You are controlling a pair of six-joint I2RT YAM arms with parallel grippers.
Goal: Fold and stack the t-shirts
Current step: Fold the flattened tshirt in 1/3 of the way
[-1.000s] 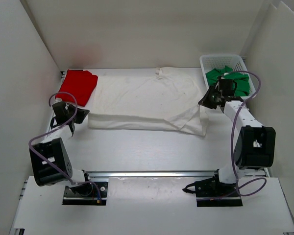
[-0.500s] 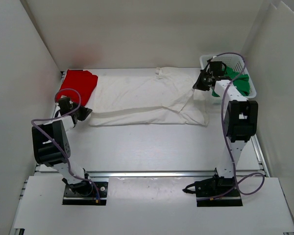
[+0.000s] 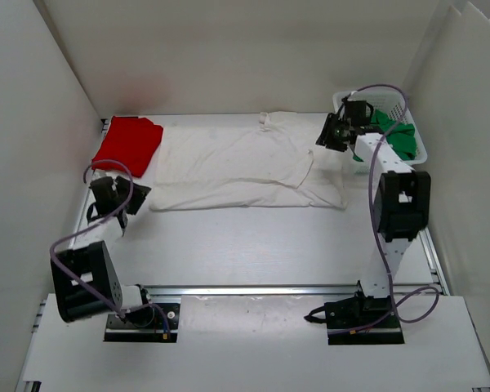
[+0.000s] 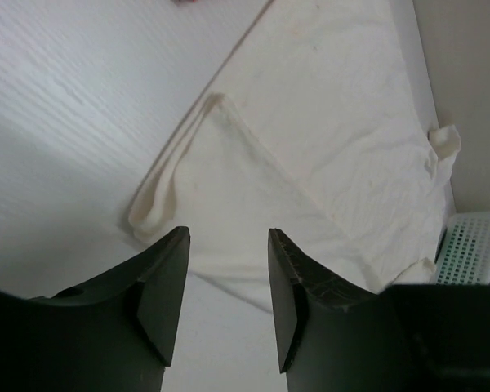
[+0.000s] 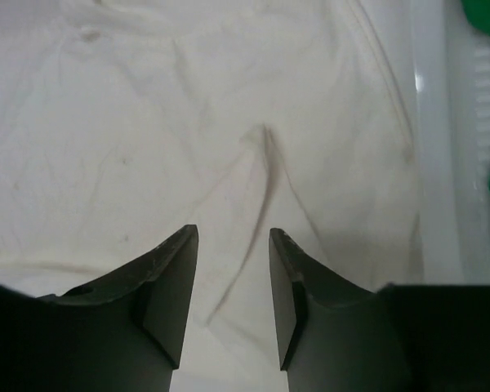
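Observation:
The white t-shirt (image 3: 237,163) lies spread across the back middle of the table, its near edge doubled over. A red t-shirt (image 3: 129,143) lies folded at the back left. The green t-shirt (image 3: 392,135) sits in the basket. My left gripper (image 3: 137,193) is just off the white shirt's left end, open and empty; its wrist view shows the shirt's folded corner (image 4: 167,196) ahead of the gripper (image 4: 229,237). My right gripper (image 3: 327,135) hovers over the shirt's right end, open, with creased white cloth (image 5: 229,147) under the gripper (image 5: 233,233).
A white mesh basket (image 3: 412,114) stands at the back right corner, right beside the right gripper; its wall (image 5: 465,163) shows in the right wrist view. White walls close in the table on the left, back and right.
Both grippers have opened and let go of the white shirt. The right gripper swung from the shirt's near right corner toward the back; the shirt's right end now lies further back.

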